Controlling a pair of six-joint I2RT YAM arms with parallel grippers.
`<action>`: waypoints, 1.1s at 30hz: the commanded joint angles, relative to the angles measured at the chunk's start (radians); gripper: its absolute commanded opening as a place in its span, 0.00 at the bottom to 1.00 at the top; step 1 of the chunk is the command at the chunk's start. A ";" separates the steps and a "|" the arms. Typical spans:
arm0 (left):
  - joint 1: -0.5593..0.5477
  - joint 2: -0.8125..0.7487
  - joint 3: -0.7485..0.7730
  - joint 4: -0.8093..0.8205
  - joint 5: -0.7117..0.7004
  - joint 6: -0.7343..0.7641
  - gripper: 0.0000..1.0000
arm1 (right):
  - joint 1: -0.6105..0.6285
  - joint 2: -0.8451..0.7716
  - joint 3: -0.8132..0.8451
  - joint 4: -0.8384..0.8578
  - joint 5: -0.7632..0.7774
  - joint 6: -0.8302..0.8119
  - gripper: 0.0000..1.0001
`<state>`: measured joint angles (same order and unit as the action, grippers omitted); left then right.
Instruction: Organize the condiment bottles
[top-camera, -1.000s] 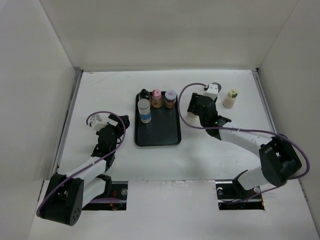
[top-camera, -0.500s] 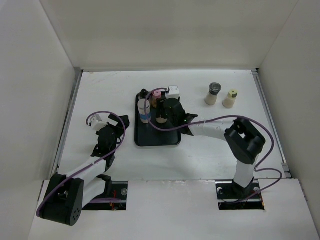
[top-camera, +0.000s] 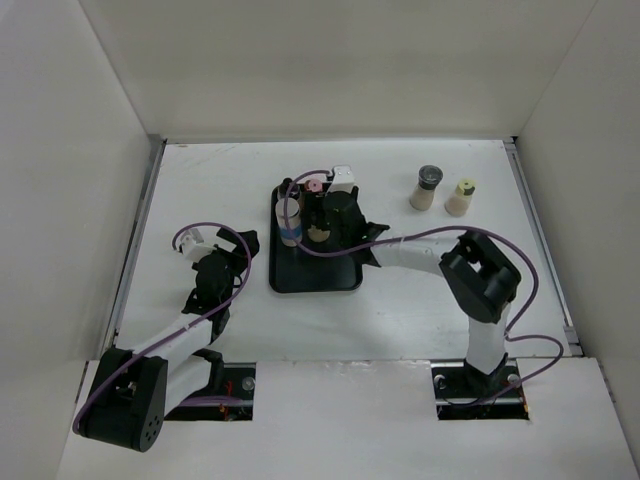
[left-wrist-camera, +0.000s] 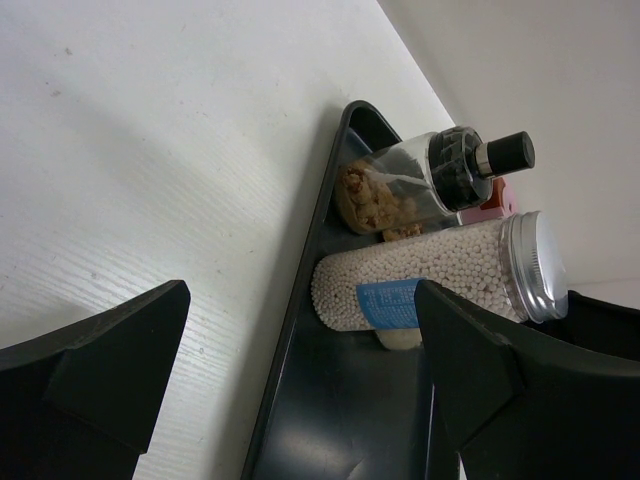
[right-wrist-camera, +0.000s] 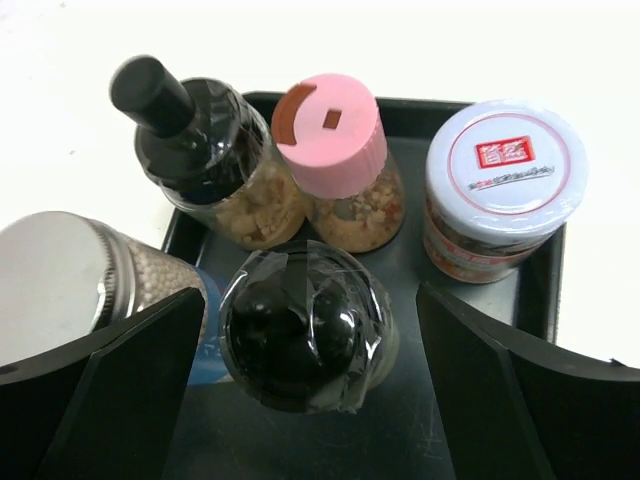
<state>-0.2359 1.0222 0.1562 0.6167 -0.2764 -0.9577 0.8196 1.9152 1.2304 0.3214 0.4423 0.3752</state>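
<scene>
Right gripper (right-wrist-camera: 310, 298) is over the tray (top-camera: 338, 272), fingers spread wide either side of the domed bottle (right-wrist-camera: 305, 330), gripping nothing. Also in the tray are the spout bottle (right-wrist-camera: 200, 150), pink bottle (right-wrist-camera: 335, 150), lilac jar (right-wrist-camera: 505, 185) and silver jar (right-wrist-camera: 70, 275). The grey bottle (top-camera: 427, 187) and yellow bottle (top-camera: 461, 197) stand on the table (top-camera: 200, 190), well right of the tray. Left gripper (left-wrist-camera: 300, 290) sits left of the tray, jaws parted and empty.

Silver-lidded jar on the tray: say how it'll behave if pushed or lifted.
The silver-lidded jar looks full of white pellets, so it is probably heavy for its size. Tall and narrow, it may tip if pushed near the lid. Its smooth clear wall could slip when gripped.
</scene>
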 joint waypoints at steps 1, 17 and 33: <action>0.007 -0.008 0.008 0.032 0.000 0.007 1.00 | -0.006 -0.152 -0.023 0.044 -0.010 0.010 0.95; 0.008 -0.014 0.006 0.028 -0.006 0.007 1.00 | -0.524 -0.368 -0.169 -0.104 -0.065 0.030 0.71; 0.001 0.022 0.014 0.041 0.002 -0.003 1.00 | -0.589 -0.147 0.015 -0.196 -0.017 -0.082 0.90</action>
<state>-0.2359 1.0367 0.1562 0.6170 -0.2764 -0.9581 0.2409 1.7367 1.1984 0.1341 0.4023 0.3256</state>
